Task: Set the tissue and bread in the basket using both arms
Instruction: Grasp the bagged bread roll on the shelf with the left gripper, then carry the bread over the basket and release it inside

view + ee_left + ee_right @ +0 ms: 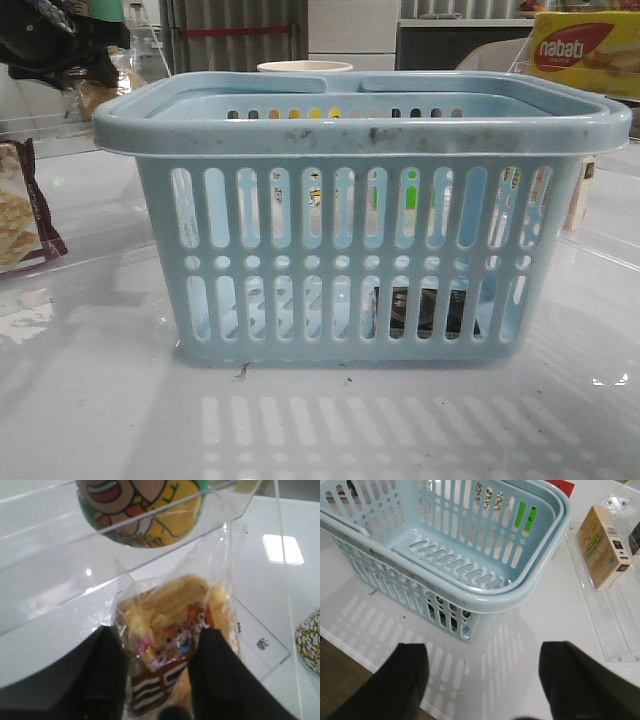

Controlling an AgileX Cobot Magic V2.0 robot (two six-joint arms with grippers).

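Note:
The light blue basket stands in the middle of the table and also shows in the right wrist view. The black tissue packet lies on its floor at the front right, seen through the slots. The bread, golden-brown in clear wrap with a dark striped label, lies on a clear acrylic shelf. My left gripper is shut on the bread, one finger at each side. My right gripper is open and empty above the table beside a basket corner. Only my left gripper shows clearly in the front view.
A yellow nabati box stands at the back right, and a maroon-edged cracker bag lies at the left. A white cup stands behind the basket. A colourful tub sits beyond the bread. A tan box lies in a clear tray.

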